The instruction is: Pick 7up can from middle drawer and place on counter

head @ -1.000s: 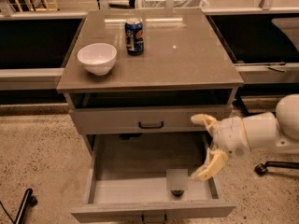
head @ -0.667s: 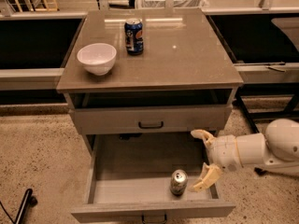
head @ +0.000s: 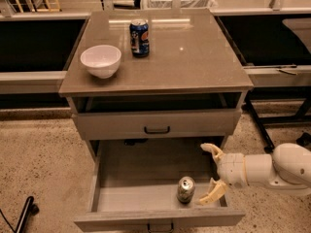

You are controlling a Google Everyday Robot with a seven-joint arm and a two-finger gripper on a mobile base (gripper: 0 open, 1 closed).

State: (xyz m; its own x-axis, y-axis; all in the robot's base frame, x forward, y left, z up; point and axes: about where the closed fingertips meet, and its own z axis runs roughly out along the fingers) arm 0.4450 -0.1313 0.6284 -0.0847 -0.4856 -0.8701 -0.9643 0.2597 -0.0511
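Claw (head: 206,174) lower w/ 7up can (head: 186,188) beside

counter (head: 194,57) w/ white bowl (head: 100,60), blue can (head: 139,38), end effector (head: 208,174) in mid drawer (head: 136,198)

Speckled beige floor (head: 39,164); dark low shelving (head: 34,38) behind; wire basket (head: 180,1) at back; hand (head: 203,174) low right, spread wide.

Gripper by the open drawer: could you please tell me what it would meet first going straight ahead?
Probably the can, just ahead of the gripper in the drawer, though depth is unclear.
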